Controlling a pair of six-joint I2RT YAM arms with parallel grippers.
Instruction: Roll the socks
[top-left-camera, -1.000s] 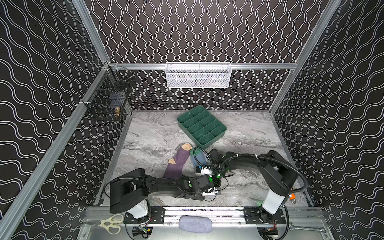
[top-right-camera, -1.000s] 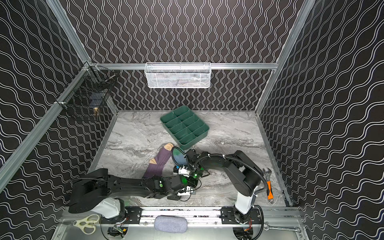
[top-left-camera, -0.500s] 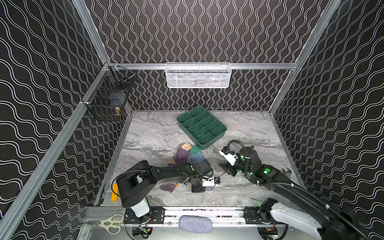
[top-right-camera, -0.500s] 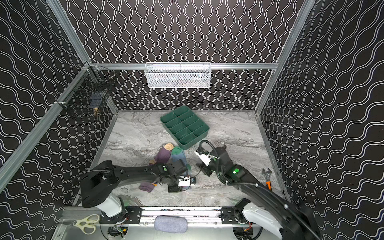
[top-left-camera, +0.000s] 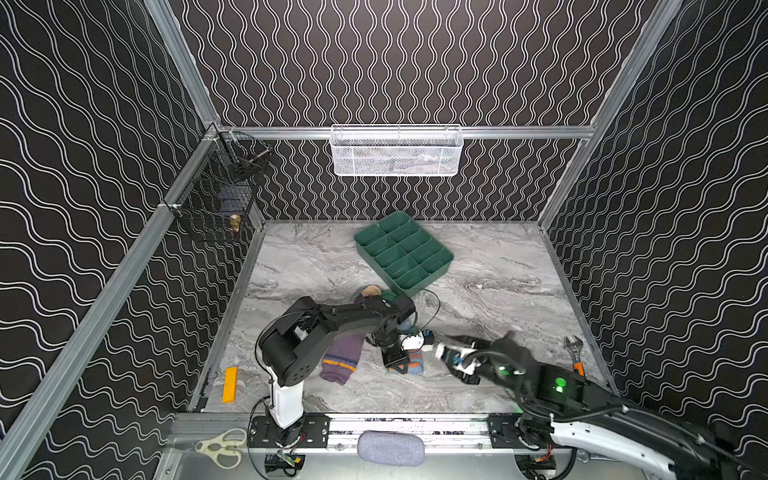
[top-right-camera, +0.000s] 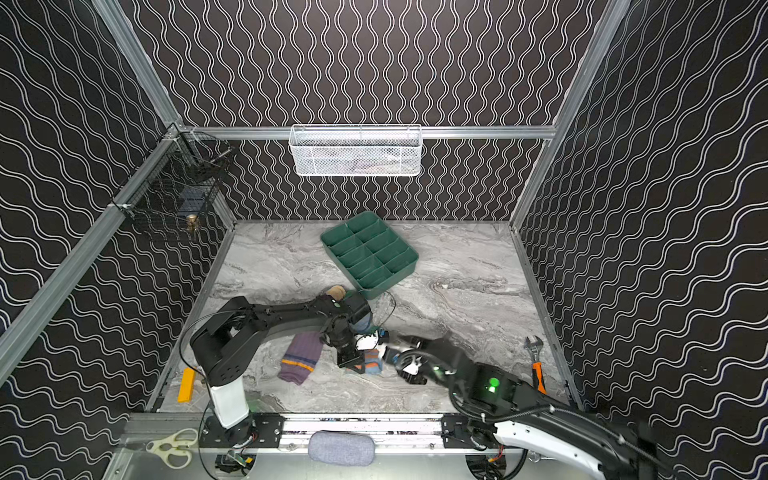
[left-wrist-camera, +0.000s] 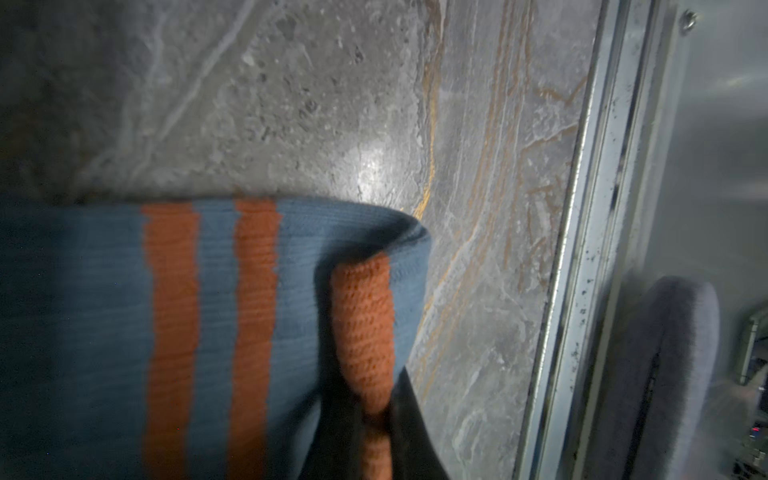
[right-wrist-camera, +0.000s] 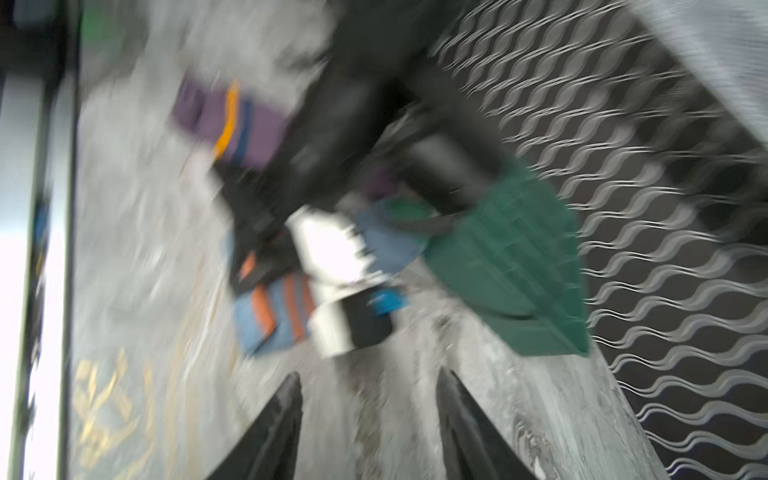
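The light blue sock (top-left-camera: 412, 366) (top-right-camera: 372, 362) with orange stripes lies near the table's front middle. My left gripper (top-left-camera: 397, 366) (top-right-camera: 353, 365) is shut on its orange cuff (left-wrist-camera: 365, 316), folding the cuff over the striped leg (left-wrist-camera: 104, 332). The purple sock (top-left-camera: 340, 362) (top-right-camera: 301, 359) lies just to its left, partly under the left arm, with its tan toe (top-left-camera: 370, 289) at the far end. My right gripper (top-left-camera: 451, 359) (top-right-camera: 405, 363) (right-wrist-camera: 368, 399) hovers open and empty just right of the blue sock (right-wrist-camera: 274, 316), blurred by motion.
A green divided tray (top-left-camera: 444, 255) sits behind the socks. A wrench (top-left-camera: 573, 353) lies at the right edge and a yellow block (top-left-camera: 230, 384) at the left front. Scissors (top-left-camera: 220, 446) and a grey pad (top-left-camera: 390, 446) rest on the front rail. A white wire basket (top-left-camera: 395, 149) hangs on the back wall.
My right gripper opened and drew away from the left gripper to the right. The left gripper stayed shut on the blue sock while its arm's elbow rose.
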